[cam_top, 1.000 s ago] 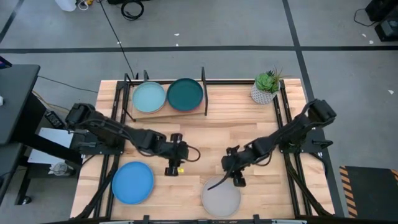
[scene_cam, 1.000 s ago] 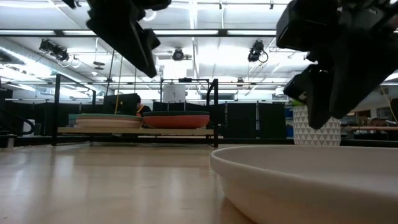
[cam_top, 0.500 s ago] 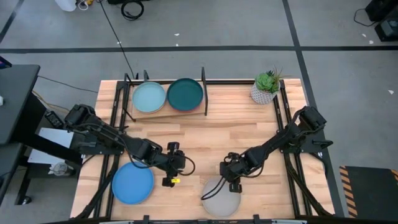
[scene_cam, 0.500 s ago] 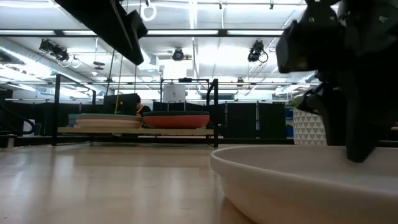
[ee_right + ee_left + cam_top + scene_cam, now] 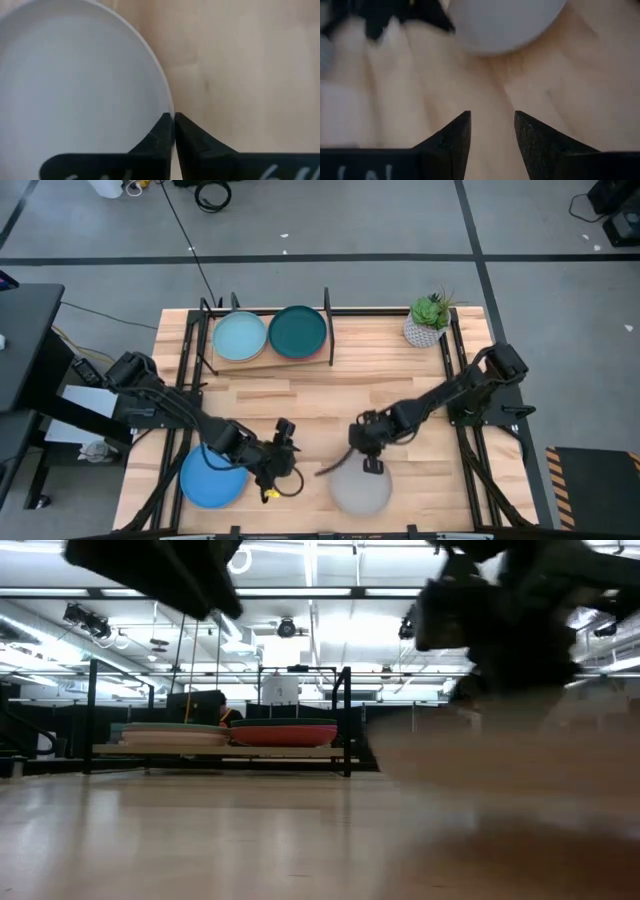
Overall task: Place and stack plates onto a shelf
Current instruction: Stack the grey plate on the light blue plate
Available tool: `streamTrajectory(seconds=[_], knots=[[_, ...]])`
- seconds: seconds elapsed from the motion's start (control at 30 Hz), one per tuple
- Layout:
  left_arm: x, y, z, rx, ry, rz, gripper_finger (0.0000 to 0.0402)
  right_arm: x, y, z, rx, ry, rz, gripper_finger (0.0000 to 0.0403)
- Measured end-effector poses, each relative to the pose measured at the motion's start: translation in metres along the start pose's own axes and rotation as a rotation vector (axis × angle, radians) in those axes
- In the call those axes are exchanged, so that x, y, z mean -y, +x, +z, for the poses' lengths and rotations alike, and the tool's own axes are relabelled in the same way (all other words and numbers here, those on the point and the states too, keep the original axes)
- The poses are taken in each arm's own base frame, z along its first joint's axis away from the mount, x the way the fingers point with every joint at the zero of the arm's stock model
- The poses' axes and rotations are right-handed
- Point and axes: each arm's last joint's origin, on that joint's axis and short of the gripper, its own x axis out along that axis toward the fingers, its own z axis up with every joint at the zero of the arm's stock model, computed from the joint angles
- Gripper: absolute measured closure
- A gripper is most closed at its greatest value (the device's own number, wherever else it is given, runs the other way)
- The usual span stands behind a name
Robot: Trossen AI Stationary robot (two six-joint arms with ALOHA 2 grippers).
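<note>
From above, my right gripper (image 5: pixel 368 464) has pinched the grey plate's (image 5: pixel 360 489) rim, while my left gripper (image 5: pixel 268 483), fingers parted, has dropped beside the blue plate (image 5: pixel 208 478); low down, the grey plate (image 5: pixel 510 800) blurs; my right wrist shows fingers (image 5: pixel 162 131) clamping its edge.

Two stacks of plates (image 5: pixel 270 335) sit side by side on the shelf (image 5: pixel 330 350) at the table's far edge.

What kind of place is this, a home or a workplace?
Probably a robotics lab or industrial hall: a grey concrete floor with cables around the slatted table, ceiling strip lights and dark partitions behind the shelf, and hazard striping on the floor.
</note>
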Motion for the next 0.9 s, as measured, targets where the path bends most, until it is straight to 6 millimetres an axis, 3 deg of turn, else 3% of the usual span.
streamTrajectory(seconds=[0.17, 0.47, 0.73, 0.9], knots=[[0.009, 0.011, 0.006, 0.04, 0.229, 0.104, 0.0214, 0.021, -0.021, 0.017, 0.035, 0.036, 0.113, 0.0391], [0.016, 0.026, 0.018, 0.108, 0.413, 0.248, 0.0158, 0.044, -0.05, 0.037, 0.142, 0.066, 0.27, 0.0388], [0.022, 0.037, 0.026, 0.143, 0.591, 0.34, 0.0182, 0.052, -0.057, 0.048, 0.225, 0.049, 0.335, 0.0388], [0.02, 0.036, 0.031, 0.183, 0.577, 0.374, 0.0238, 0.052, -0.059, 0.051, 0.262, 0.03, 0.346, 0.0387]])
